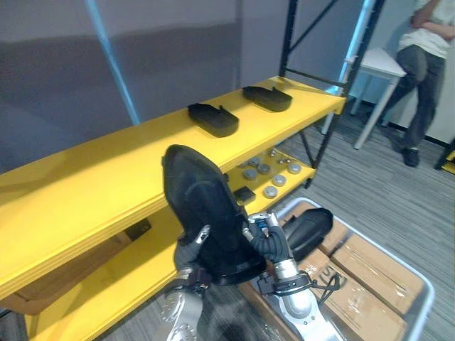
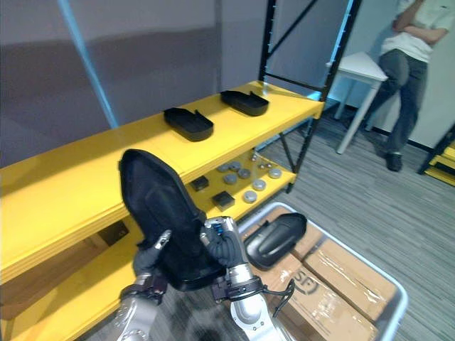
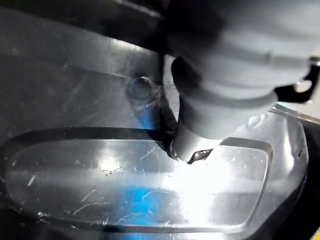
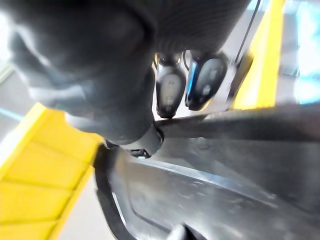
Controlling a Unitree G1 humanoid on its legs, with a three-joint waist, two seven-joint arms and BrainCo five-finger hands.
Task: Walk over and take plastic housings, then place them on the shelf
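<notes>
We see the yellow shelf (image 1: 106,170) crossing the scene. Past its far end a person (image 1: 423,64) stands beside a white desk (image 1: 380,64). A grey bin (image 1: 419,277) at the robot's right carries cardboard boxes (image 1: 370,263), with a spare housing (image 1: 309,229) lying on them. The held housing (image 1: 202,199) is tilted on end just before the top board's edge. The left hand (image 1: 190,249) pinches it with its thumb on the face and its fingers seemingly curled behind, while the right hand (image 1: 270,241) has its fingers clasped round the lower rim. A near shelf housing (image 1: 213,118) and a far shelf housing (image 1: 268,98) rest on the top board. Grey round parts (image 1: 270,174) sit on the lower board.
</notes>
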